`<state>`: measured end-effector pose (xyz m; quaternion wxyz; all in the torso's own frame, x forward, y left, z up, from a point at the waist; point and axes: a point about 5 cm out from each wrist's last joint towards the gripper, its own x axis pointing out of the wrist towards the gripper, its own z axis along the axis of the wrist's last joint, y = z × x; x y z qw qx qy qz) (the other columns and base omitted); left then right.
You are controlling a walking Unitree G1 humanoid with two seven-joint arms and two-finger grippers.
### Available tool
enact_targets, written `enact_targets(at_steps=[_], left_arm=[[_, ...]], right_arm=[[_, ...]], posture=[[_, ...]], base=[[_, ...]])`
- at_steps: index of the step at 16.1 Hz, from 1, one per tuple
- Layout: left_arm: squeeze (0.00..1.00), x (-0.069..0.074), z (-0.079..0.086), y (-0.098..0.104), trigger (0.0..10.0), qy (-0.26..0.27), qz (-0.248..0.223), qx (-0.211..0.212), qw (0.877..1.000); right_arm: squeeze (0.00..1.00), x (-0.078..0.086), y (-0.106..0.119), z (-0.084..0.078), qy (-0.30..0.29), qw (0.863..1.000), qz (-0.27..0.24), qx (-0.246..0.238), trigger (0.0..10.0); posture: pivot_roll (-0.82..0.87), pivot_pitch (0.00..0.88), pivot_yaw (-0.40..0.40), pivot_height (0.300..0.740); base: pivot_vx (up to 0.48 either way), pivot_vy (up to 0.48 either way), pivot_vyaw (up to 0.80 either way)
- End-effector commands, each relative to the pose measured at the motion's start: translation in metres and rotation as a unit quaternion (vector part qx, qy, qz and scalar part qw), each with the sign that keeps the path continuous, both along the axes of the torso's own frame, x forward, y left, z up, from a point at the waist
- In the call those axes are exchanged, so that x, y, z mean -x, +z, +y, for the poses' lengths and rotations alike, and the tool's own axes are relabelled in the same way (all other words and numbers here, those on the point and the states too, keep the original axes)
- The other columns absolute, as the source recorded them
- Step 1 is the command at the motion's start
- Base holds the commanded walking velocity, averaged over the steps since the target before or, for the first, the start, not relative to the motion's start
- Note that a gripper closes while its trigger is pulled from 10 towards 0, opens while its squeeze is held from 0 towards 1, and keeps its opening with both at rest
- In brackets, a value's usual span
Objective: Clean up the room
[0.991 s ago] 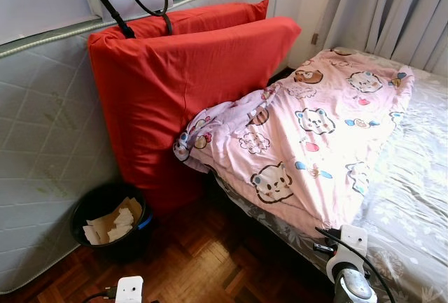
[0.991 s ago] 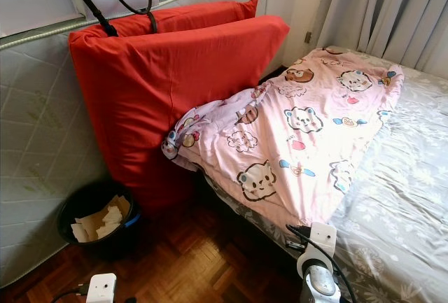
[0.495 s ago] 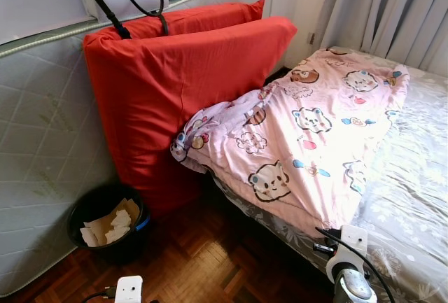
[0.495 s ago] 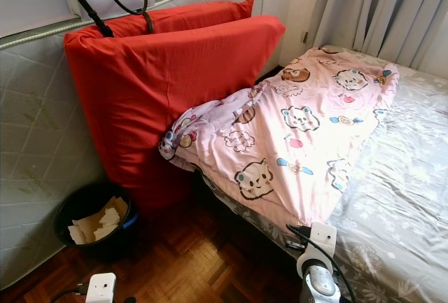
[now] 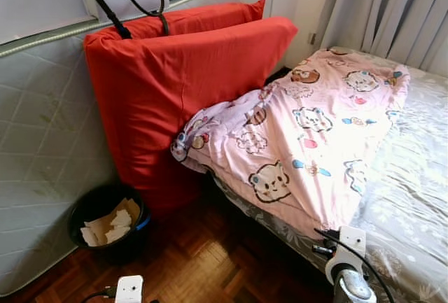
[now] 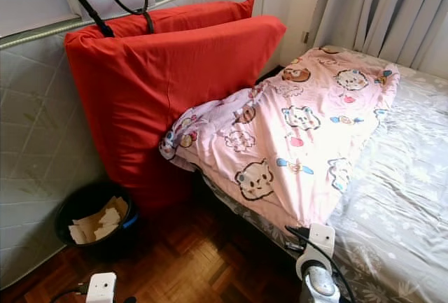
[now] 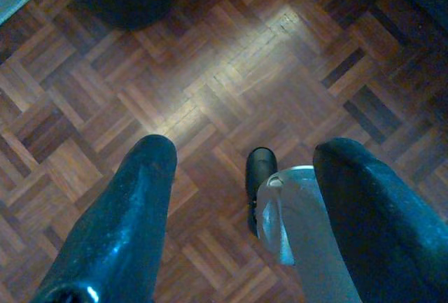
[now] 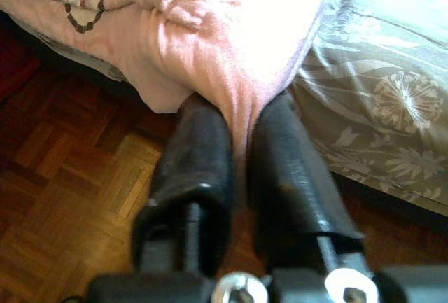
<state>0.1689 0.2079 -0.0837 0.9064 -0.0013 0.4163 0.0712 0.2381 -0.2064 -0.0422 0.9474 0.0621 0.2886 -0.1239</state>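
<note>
Thing: your pink cartoon-bear quilt (image 5: 308, 135) lies rumpled along the grey floral-sheeted bed (image 5: 413, 198) | Right hand (image 8: 238, 142): 2 fingers pinched together on the quilt's overhanging corner, nearer arm | Left hand (image 7: 241, 170): fingers apart, idle above parquet floor (image 7: 210, 72).

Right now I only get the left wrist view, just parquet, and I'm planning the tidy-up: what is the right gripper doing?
Observer: The right gripper is shut on the hanging edge of the pink duvet.
Operator: Anything standing on the floor?
Observer: A black bin holding crumpled paper, beside the red cushion.
Operator: Is the duvet spread flat?
Observer: No, it lies bunched on the bed, leaving grey sheet bare.
</note>
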Motion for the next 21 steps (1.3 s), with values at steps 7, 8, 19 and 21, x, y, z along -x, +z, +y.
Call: enact_targets(at_steps=[7, 8, 19, 21], left_arm=[[0.00, 0.001, -0.001, -0.001, 10.0, -0.013, 0.010, -0.005, 1.000], [0.00, 0.001, 0.000, -0.001, 10.0, -0.014, 0.011, -0.005, 1.000], [0.00, -0.002, -0.003, 0.000, 10.0, -0.011, 0.007, -0.003, 1.000], [0.00, -0.003, -0.003, 0.000, 10.0, -0.010, 0.004, -0.003, 1.000]], right_arm=[[0.71, 0.005, -0.005, 0.003, 0.002, 1.000, 0.015, -0.005, 10.0], [0.62, 0.005, -0.005, 0.003, 0.003, 1.000, 0.016, -0.005, 10.0], [0.00, 0.051, -0.038, 0.015, 0.061, 0.989, 0.132, -0.029, 10.0], [0.00, 0.059, -0.042, 0.013, 0.038, 0.988, 0.144, -0.036, 10.0]], posture=[[0.03, 0.000, -0.027, 0.740], [0.03, 0.000, -0.029, 0.740], [0.03, 0.000, -0.031, 0.740], [0.03, 0.000, -0.029, 0.740]], base=[[0.000, 0.000, 0.00], [0.000, 0.000, 0.00], [0.000, 0.000, 0.00], [0.000, 0.000, 0.00]])
